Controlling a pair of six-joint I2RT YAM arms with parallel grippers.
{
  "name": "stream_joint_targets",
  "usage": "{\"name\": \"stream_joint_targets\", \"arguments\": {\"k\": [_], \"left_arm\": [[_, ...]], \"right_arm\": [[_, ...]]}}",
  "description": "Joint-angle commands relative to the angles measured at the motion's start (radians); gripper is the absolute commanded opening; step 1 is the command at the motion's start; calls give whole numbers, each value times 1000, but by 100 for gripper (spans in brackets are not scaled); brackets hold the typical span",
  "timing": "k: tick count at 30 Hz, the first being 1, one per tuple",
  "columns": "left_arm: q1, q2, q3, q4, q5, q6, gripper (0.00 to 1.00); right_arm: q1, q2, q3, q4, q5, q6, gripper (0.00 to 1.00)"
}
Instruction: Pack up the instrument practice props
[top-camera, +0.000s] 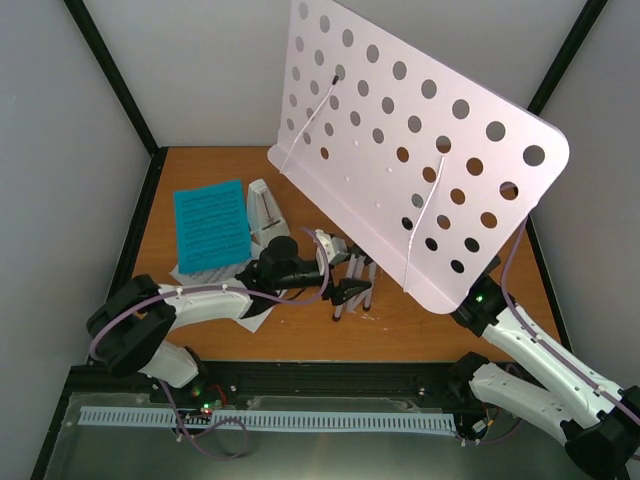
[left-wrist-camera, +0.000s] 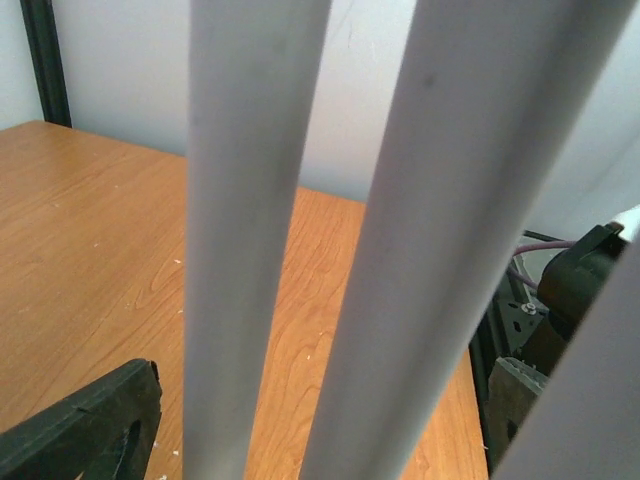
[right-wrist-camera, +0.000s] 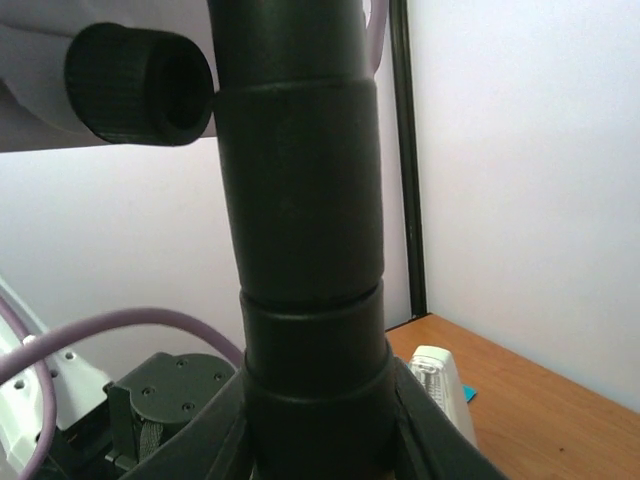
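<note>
From above we see the tall lilac tripod music stand with perforated tray (top-camera: 420, 150) tilted over the worktop's (top-camera: 420, 335) middle and right. Only the right wrist view shows our right end effector (right-wrist-camera: 318, 440) clamped on its black post (right-wrist-camera: 300, 200). The left end effector (top-camera: 345, 270), fingers apart, sits at its folded pale legs (left-wrist-camera: 250, 250).

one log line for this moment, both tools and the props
left tool: open by music stand legs | right tool: shut on music stand post | metronome, blue sheet music: on table
</note>
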Motion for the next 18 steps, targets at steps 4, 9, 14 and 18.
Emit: {"name": "stream_joint_targets", "arguments": {"k": [4,9,14,18], "left_arm": [[-20,76,61,105,-13,-6,80],[-24,132,92,138,1,-29,69],[-25,178,122,157,28,-46,62],[-25,233,166,133,85,-42,59]], "right_arm": [[12,-74,-21,-20,124,97,3],[12,-121,-45,-31,196,104,3],[12,-169,-74,-46,277,102,3],[12,-170,-64,-91,292,96,3]]}}
